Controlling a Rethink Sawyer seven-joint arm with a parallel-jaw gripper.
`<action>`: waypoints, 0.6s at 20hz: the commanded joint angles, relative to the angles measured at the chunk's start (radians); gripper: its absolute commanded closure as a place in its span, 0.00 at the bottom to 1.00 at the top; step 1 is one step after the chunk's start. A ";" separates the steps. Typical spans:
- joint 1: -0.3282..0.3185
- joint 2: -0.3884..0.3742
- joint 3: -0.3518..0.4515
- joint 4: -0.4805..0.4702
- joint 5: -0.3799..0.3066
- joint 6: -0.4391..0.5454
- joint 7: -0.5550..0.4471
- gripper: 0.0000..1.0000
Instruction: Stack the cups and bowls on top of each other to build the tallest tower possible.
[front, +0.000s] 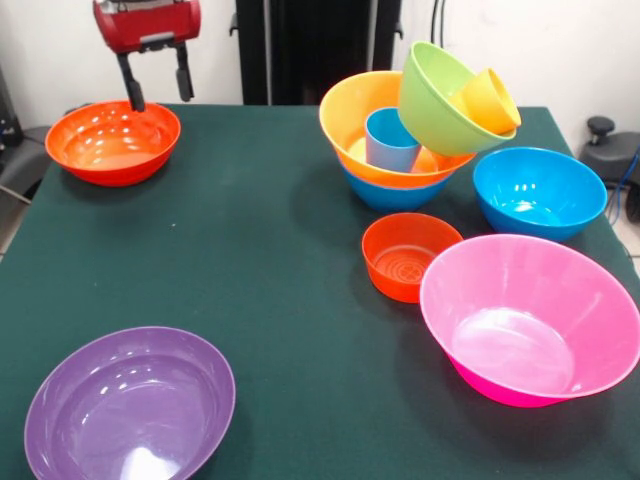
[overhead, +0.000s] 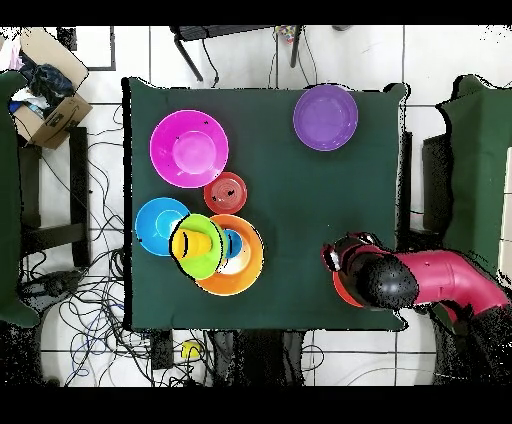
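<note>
My gripper hangs open and empty above the near right rim of a red-orange bowl at the back left. The tower stands at the back right: a blue bowl at the bottom and a wide orange bowl in it. A light blue cup stands inside the orange bowl. A lime green bowl leans tilted on the orange bowl's rim, with an orange cup lying in it. In the overhead view the arm covers most of the red-orange bowl.
Single bowls lie around: a second blue bowl right of the tower, a small red-orange bowl in front of it, a large pink bowl at the front right, and a purple bowl at the front left. Chairs and cables surround the table.
</note>
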 joint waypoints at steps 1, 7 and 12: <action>0.053 0.111 -0.056 0.010 -0.154 -0.072 -0.062 0.00; 0.079 0.120 -0.076 -0.006 -0.189 -0.076 -0.013 0.00; 0.098 0.125 -0.101 -0.032 -0.193 -0.077 0.018 0.00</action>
